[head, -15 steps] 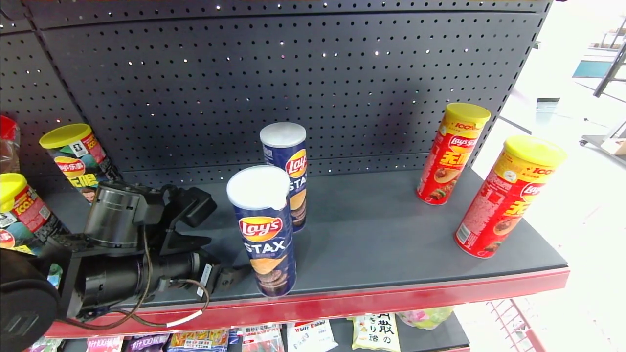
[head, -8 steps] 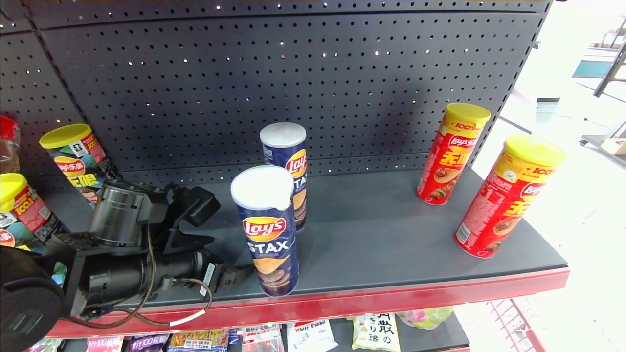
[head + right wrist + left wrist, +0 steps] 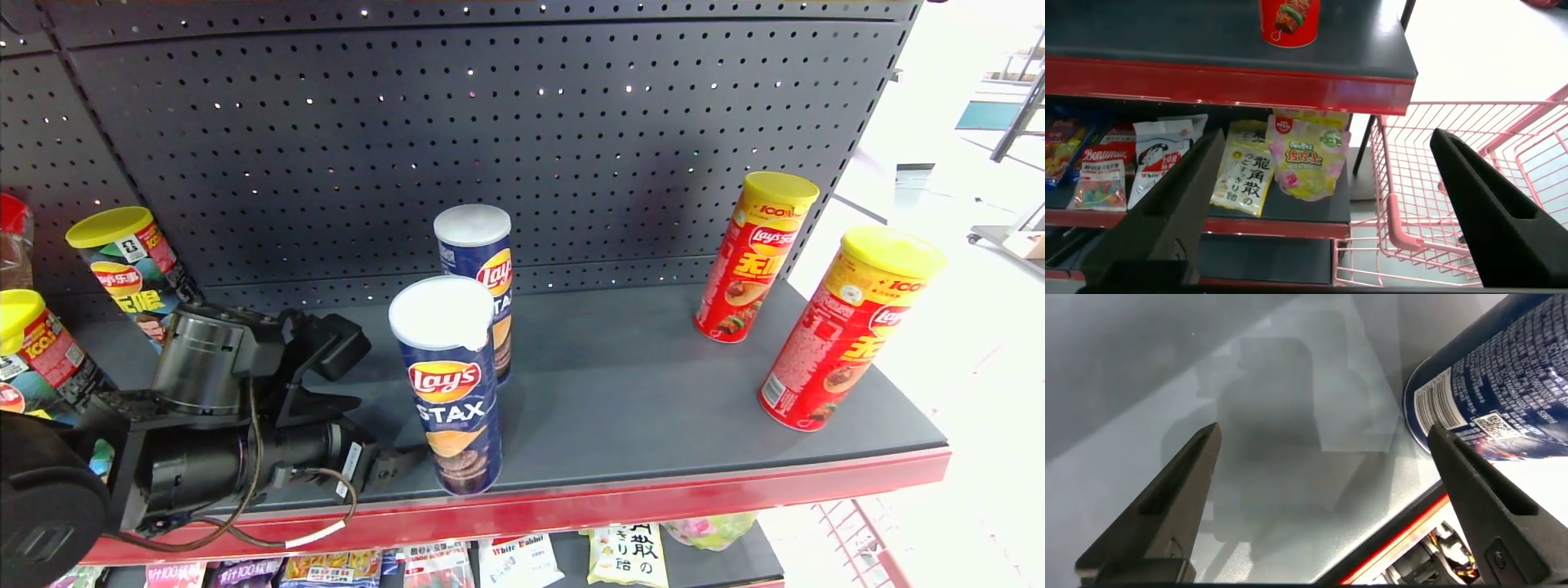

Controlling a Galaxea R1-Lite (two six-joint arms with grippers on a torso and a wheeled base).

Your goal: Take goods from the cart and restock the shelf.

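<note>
L gripper (image 3: 1324,431) wide open, low over shelf (image 3: 653,392), just beside front blue can (image 3: 447,392). R gripper (image 3: 1327,135) open below shelf, near cart (image 3: 1395,220).

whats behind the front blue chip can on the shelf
A second blue can stands upright behind the front blue can, before the pegboard wall. Its lower part is covered; whether they touch is hidden.
</note>
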